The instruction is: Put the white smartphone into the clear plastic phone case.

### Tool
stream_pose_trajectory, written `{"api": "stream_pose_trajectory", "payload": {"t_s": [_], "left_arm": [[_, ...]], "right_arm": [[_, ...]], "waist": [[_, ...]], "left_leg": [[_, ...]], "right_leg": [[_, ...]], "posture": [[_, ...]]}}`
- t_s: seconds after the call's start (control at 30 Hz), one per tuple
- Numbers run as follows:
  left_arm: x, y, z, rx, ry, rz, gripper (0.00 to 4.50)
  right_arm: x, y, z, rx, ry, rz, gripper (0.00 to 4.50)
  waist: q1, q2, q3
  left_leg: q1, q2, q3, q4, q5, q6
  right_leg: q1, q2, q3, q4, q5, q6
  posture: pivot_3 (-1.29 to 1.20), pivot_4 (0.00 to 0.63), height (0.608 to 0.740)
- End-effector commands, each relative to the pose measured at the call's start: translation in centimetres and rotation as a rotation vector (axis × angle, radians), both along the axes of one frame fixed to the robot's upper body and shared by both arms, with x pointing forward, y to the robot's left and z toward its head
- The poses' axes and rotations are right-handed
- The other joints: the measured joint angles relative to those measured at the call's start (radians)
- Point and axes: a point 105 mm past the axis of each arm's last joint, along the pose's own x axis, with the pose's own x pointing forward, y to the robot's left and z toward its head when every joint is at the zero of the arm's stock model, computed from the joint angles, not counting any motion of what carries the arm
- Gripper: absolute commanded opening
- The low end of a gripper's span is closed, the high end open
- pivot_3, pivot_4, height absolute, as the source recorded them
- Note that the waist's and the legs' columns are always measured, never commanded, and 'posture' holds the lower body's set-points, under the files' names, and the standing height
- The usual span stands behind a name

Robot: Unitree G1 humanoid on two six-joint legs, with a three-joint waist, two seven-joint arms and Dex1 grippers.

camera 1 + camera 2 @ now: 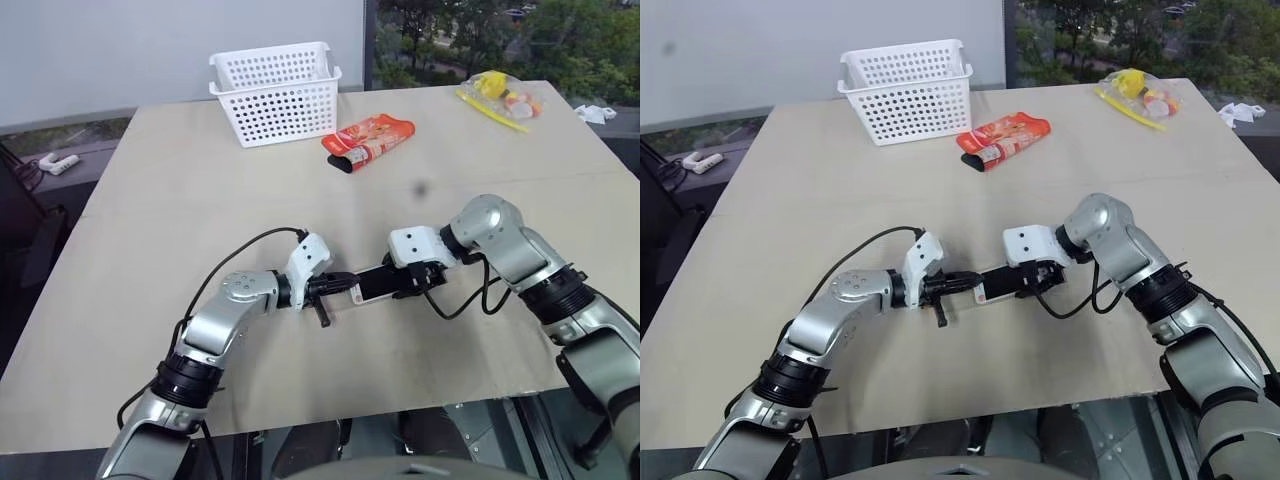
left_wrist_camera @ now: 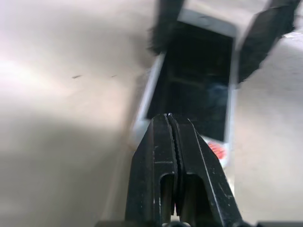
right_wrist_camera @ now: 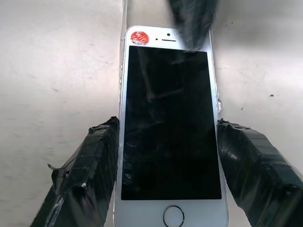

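The white smartphone [image 3: 170, 127] lies screen-up near the centre of the surface [image 1: 200, 200], in the lower middle of the head views, between the two grippers. Its long axis runs roughly left to right across those frames, tilted slightly so the right end sits higher in the picture. A red round sticker [image 3: 138, 37] marks the bezel at the phone's left end; the home button end points toward the right gripper.

The right gripper [image 3: 168, 156] grasps the white smartphone: its jaws stand on either long edge of the phone, touching both sides near the home button end. The left gripper [image 2: 173, 127] has its jaws clenched together with nothing between them; the closed tip rests at the sticker end of the phone.

The clear plastic phone case [image 3: 124, 14] shows as a faint transparent edge along the phone's rim and reaches out past the sticker end, toward the left gripper; the phone is not fully seated in it.

At the upper middle of the head views stand a white perforated basket [image 1: 275, 90] and a red packet [image 1: 368, 140], well apart from the phone.
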Motion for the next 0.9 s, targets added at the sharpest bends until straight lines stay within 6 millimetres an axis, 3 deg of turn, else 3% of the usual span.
{"api": "stream_pose_trajectory", "payload": {"t_s": [0.03, 0.13, 0.17, 0.2, 0.23, 0.37, 0.57, 0.7, 0.9], "left_arm": [[-2.1, 2.2, -7.5, 0.181, 0.257, 0.088, 0.03], [-2.5, 1.9, -7.9, 0.187, 0.277, 0.068, 0.03], [-2.7, 1.8, -7.9, 0.189, 0.276, 0.058, 0.00], [-2.7, 1.6, -7.9, 0.189, 0.275, 0.053, 0.00], [-2.8, 1.4, -7.8, 0.187, 0.271, 0.046, 0.00], [-2.6, 0.5, -7.0, 0.160, 0.220, 0.014, 0.00], [-1.5, 0.3, -5.0, 0.137, 0.112, 0.025, 0.00], [-0.7, 0.5, -2.5, 0.097, 0.038, 0.028, 0.00], [-0.9, 0.3, -0.3, 0.093, -0.017, -0.033, 0.00]], "right_arm": [[-1.6, 1.3, 0.2, 0.018, 0.004, 0.101, 2.78], [-1.1, 1.8, 0.4, 0.042, -0.019, 0.083, 2.78], [-1.0, 1.8, 0.4, 0.047, -0.022, 0.081, 3.78], [-0.9, 2.0, 0.5, 0.055, -0.027, 0.076, 3.97], [-0.7, 2.1, 0.6, 0.064, -0.033, 0.073, 4.44], [-0.2, 2.6, 0.9, 0.103, -0.069, 0.056, 4.48], [0.2, 3.0, 1.7, 0.154, -0.106, 0.040, 4.48], [-0.5, 2.2, 1.3, 0.123, -0.068, 0.062, 4.48], [-0.5, 1.0, 0.4, 0.068, -0.033, 0.039, 4.48]], "waist": [[0.000, 0.001, -0.005], [-0.003, 0.001, -0.009], [-0.005, 0.001, -0.009], [-0.006, 0.001, -0.009], [-0.007, 0.002, -0.010], [-0.006, 0.002, -0.009], [-0.005, 0.002, -0.009], [-0.006, 0.002, -0.008], [-0.011, 0.002, -0.003]], "left_leg": [[0.000, 0.000, 0.000, 0.000, 0.000, 0.000], [0.002, 0.000, 0.000, 0.000, 0.000, 0.000], [0.002, 0.000, 0.000, 0.000, 0.000, 0.000], [0.004, 0.000, 0.000, 0.000, 0.000, 0.000], [0.005, 0.000, 0.000, 0.000, -0.001, 0.000], [0.015, 0.000, -0.001, -0.001, -0.002, -0.002], [0.016, 0.000, -0.001, -0.001, -0.003, -0.003], [0.015, 0.000, -0.001, -0.001, -0.003, -0.003], [0.012, 0.000, -0.002, -0.002, -0.003, -0.003]], "right_leg": [[0.000, 0.000, 0.000, 0.000, 0.000, 0.000], [0.001, 0.000, 0.000, 0.000, 0.000, 0.000], [0.002, 0.000, 0.000, 0.000, 0.000, 0.000], [0.003, 0.000, 0.000, 0.001, 0.000, 0.000], [0.004, 0.000, 0.000, 0.001, 0.000, 0.000], [0.014, 0.001, 0.000, 0.000, -0.001, 0.001], [0.015, 0.001, 0.000, -0.001, -0.001, 0.001], [0.015, 0.001, 0.000, -0.002, -0.001, 0.001], [0.010, 0.001, 0.000, -0.002, -0.001, 0.001]], "posture": [[0.00, 0.150, 0.740], [0.00, 0.150, 0.740], [0.00, 0.150, 0.740], [0.00, 0.150, 0.740], [0.00, 0.150, 0.740], [0.00, 0.150, 0.740], [0.00, 0.150, 0.740], [0.00, 0.150, 0.740], [0.00, 0.150, 0.740]]}}
